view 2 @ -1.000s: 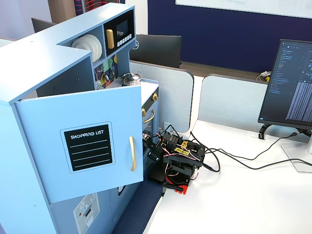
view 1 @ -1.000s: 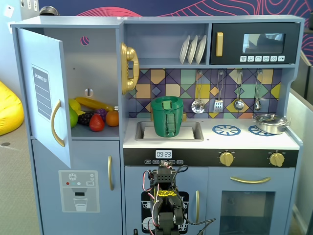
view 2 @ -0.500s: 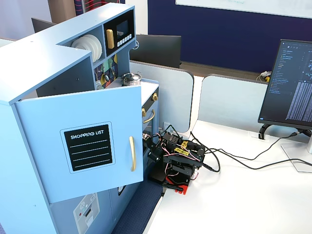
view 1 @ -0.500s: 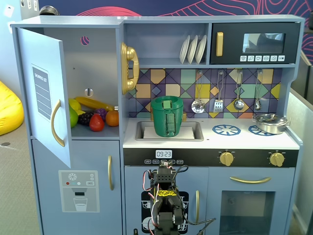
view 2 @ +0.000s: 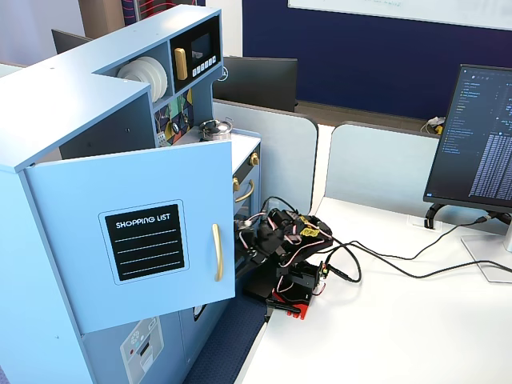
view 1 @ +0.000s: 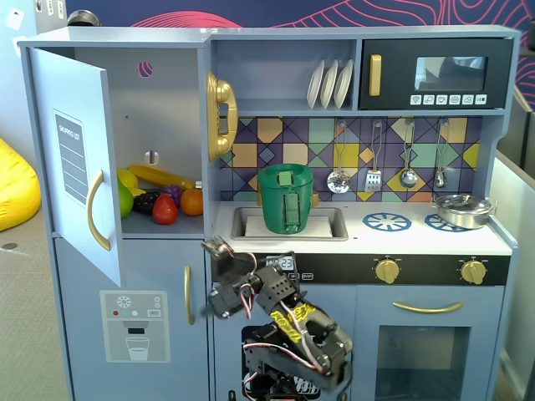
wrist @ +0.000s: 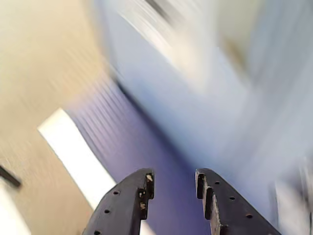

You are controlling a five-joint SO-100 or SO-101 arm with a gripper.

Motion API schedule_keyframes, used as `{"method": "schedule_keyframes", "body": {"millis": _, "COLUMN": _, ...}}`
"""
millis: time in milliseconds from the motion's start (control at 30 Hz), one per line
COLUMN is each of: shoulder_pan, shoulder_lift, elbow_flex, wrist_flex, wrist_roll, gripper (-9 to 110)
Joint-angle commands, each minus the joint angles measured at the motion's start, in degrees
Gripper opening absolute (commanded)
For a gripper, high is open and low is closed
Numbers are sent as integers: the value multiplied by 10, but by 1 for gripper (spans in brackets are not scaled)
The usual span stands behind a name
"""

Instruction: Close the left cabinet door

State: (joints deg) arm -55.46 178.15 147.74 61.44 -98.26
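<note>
The left cabinet door (view 1: 75,159) is a light-blue panel with a black "SHOPPING LIST" label and a curved gold handle (view 1: 96,209). It stands swung wide open at the top left of the toy kitchen. It also shows in another fixed view (view 2: 136,240) with its handle (view 2: 216,252). My gripper (view 1: 216,247) is low in front of the kitchen, right of the door and about level with its lower edge, apart from it. It also shows just right of the door's free edge (view 2: 243,238). In the blurred wrist view the gripper (wrist: 173,180) is open and empty over blue and tan surfaces.
Toy fruit (view 1: 159,200) lies in the open cabinet. Below it is a blue door with an ice-dispenser graphic (view 1: 134,334). A green bucket (view 1: 285,198) sits in the sink, with a gold phone (view 1: 220,115) beside it. A monitor (view 2: 480,136) and cables (view 2: 384,260) are on the white table.
</note>
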Motion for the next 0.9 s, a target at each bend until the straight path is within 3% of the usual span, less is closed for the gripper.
{"method": "schedule_keyframes", "body": {"millis": 0, "shoulder_pan": -170, "shoulder_lift": -29, "elbow_flex": -109, "wrist_flex": -56, "wrist_roll": -85, "gripper": 0}}
{"method": "schedule_keyframes", "body": {"millis": 133, "shoulder_pan": -302, "shoulder_lift": -73, "elbow_flex": -160, "wrist_flex": -144, "wrist_roll": -156, "gripper": 0}}
{"method": "schedule_keyframes", "body": {"millis": 433, "shoulder_pan": -451, "shoulder_lift": -227, "elbow_flex": -217, "wrist_flex": -333, "wrist_roll": -228, "gripper": 0}}
{"method": "schedule_keyframes", "body": {"millis": 633, "shoulder_pan": -470, "shoulder_lift": -374, "elbow_flex": -290, "wrist_flex": -430, "wrist_roll": -258, "gripper": 0}}
{"method": "schedule_keyframes", "body": {"millis": 867, "shoulder_pan": -459, "shoulder_lift": -522, "elbow_flex": -405, "wrist_flex": -461, "wrist_roll": -269, "gripper": 0}}
